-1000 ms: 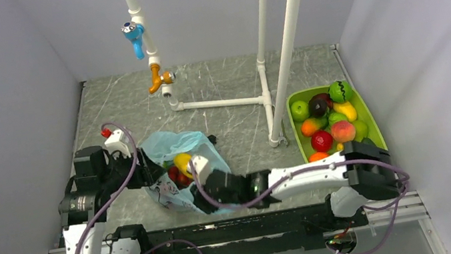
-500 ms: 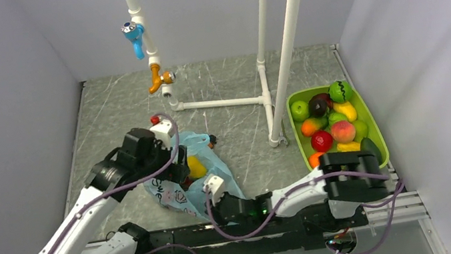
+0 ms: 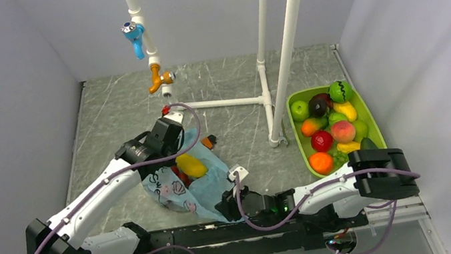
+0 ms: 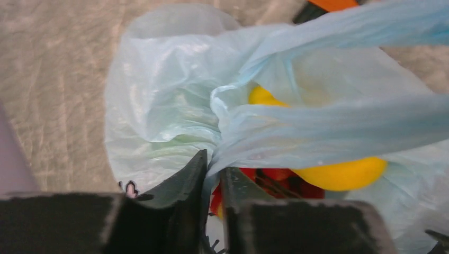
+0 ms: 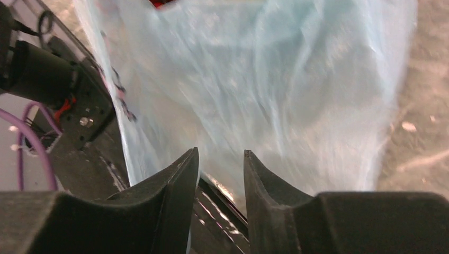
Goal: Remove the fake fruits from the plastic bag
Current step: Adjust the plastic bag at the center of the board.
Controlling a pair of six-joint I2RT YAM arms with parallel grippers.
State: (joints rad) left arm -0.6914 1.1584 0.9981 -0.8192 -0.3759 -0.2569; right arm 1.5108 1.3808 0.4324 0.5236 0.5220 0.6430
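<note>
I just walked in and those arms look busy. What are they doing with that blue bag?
A robot is handling the plastic bag of toy fruit. The left claw pinches a fold of the bag near its opening, where a yellow fruit and a red fruit sit inside. The right claw, fingers apart, is at the bag's near edge. Other fruits fill the green tray.

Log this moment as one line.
left gripper: shut on plastic bag fold | right gripper: open at bag's near edge | yellow fruit: in bag mouth, not gripped
</note>
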